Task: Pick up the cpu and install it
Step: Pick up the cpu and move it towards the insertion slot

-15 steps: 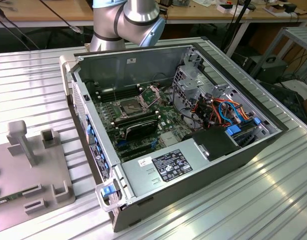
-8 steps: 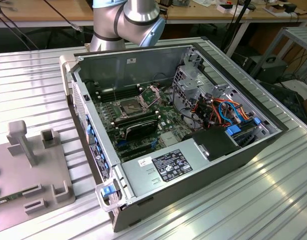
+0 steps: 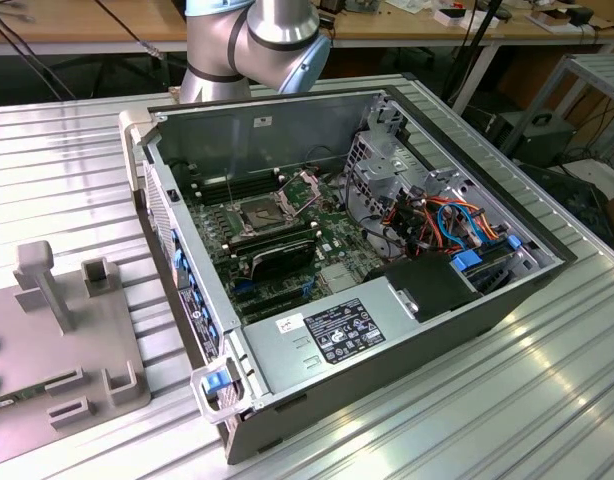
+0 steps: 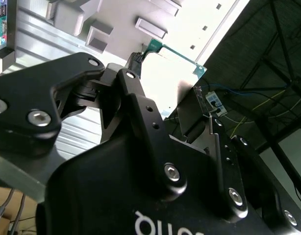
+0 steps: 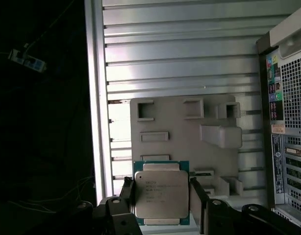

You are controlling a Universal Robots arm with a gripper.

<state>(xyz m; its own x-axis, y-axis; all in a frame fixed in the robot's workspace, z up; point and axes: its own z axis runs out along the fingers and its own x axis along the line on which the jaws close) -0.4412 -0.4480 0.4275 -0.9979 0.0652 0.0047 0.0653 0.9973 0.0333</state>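
The cpu [image 5: 161,194], a flat square chip with a grey metal top and a green edge, sits between the two black fingers [image 5: 128,196] of my gripper [image 5: 162,201]. The gripper is shut on its two opposite sides. It hangs well above the grey holder plate [image 5: 180,122] on the ribbed table. In the second wrist view the gripper [image 4: 170,78] holds the chip high above the table, its green-edged metal top white with glare. In the exterior view the open metal-framed socket [image 3: 260,214] lies on the motherboard inside the open computer case [image 3: 387,330].
The arm's silver joints [image 3: 257,40] rise behind the case. The grey holder plate [image 3: 67,350], with raised blocks and a post, lies on the ribbed metal table at the exterior view's left. Memory sticks [image 3: 277,258], cables [image 3: 437,220] and a power supply [image 3: 337,335] crowd the case.
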